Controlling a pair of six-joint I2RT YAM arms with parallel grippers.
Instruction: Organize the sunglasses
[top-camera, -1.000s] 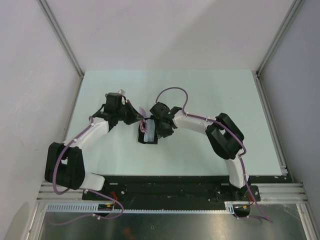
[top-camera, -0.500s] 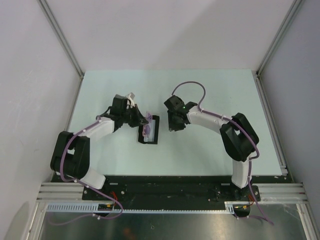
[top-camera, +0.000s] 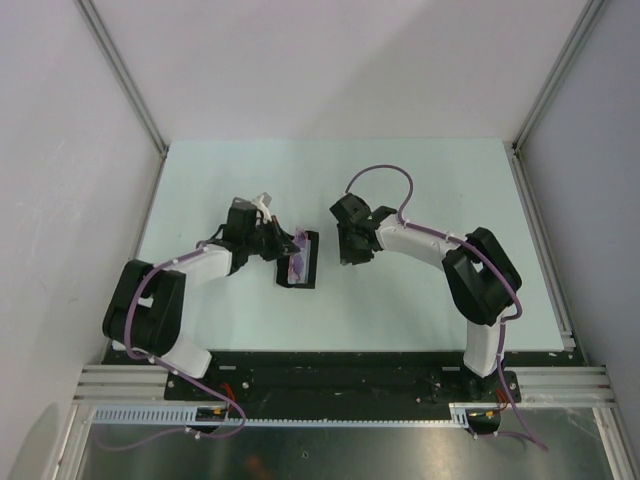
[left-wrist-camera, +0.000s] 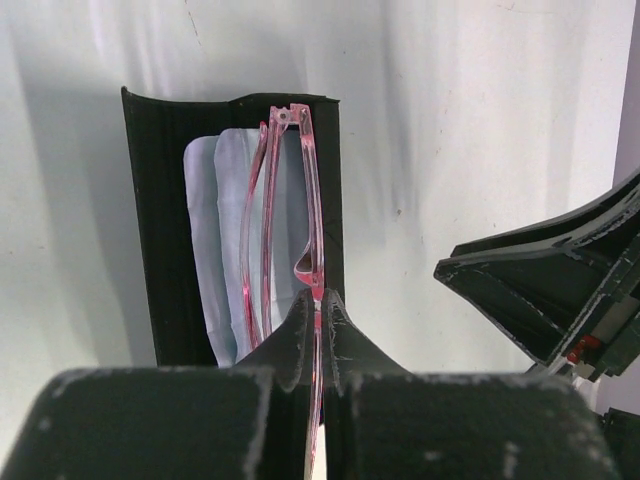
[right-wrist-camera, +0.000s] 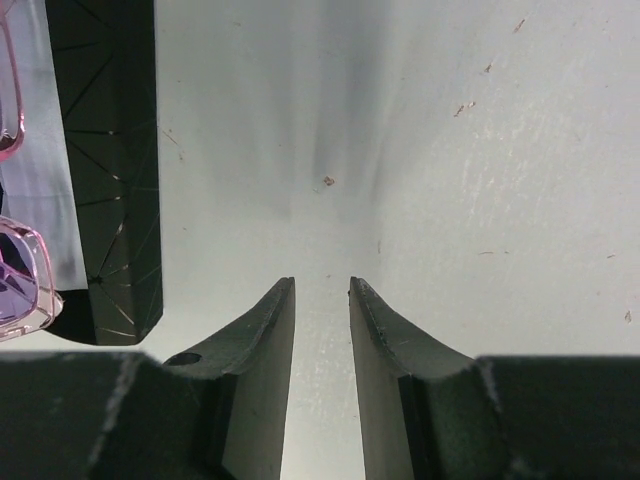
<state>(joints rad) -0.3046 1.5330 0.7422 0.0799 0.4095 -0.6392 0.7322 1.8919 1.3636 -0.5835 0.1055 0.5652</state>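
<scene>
The sunglasses (left-wrist-camera: 285, 215) are judged light, thin-framed and brittle, with slick lenses that smudge easily. A light hold on the frame rim or bridge is judged safest, not on the lenses or the slim temples. They are held on edge over the open black case (left-wrist-camera: 150, 220), above the pale blue cloth (left-wrist-camera: 205, 240) lying in it; whether they touch the cloth cannot be told. The left gripper (left-wrist-camera: 316, 300) is clamped on the pink frame edge, its fingers nearly together. The right gripper (right-wrist-camera: 322, 287) is parted with nothing between its fingers, over bare table (right-wrist-camera: 450, 150) just right of the case. The pinch point on the frame is shown only by the left wrist view. The empty gap of the right jaws is shown only by the right wrist view. The arms' layout and the case's place mid-table are shown only by the top view.
</scene>
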